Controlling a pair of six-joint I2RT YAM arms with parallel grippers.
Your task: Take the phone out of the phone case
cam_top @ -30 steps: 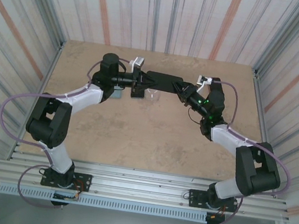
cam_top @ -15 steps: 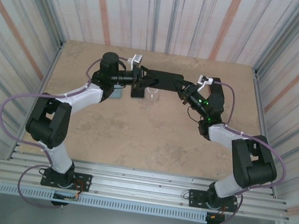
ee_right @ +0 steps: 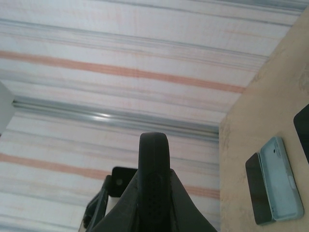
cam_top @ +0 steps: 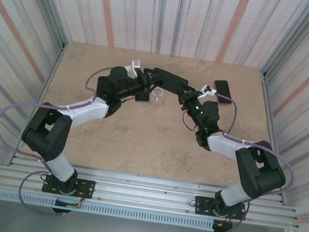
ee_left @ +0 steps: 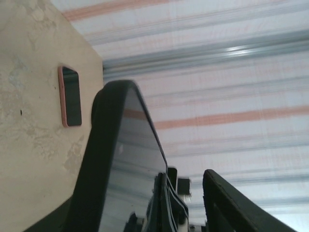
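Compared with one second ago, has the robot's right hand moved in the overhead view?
Yes. The right hand has shifted leftward, away from the right edge of the table and toward its middle.

**Two arms meet near the top**

In the top view, the left arm (cam_top: 51, 135) starts at 7 o'clock. It bends its elbow out toward 9, then reaches in and up. The right arm (cam_top: 260, 171) starts at 5 o'clock, bends out toward 3, then reaches in the same way. Both meet near 12 o'clock. The left gripper (cam_top: 146, 84) points toward 3 o'clock, and its jaws stand apart. The right gripper (cam_top: 181, 89) points toward 10 o'clock, and its fingers (ee_right: 133, 212) are squeezed tight together.
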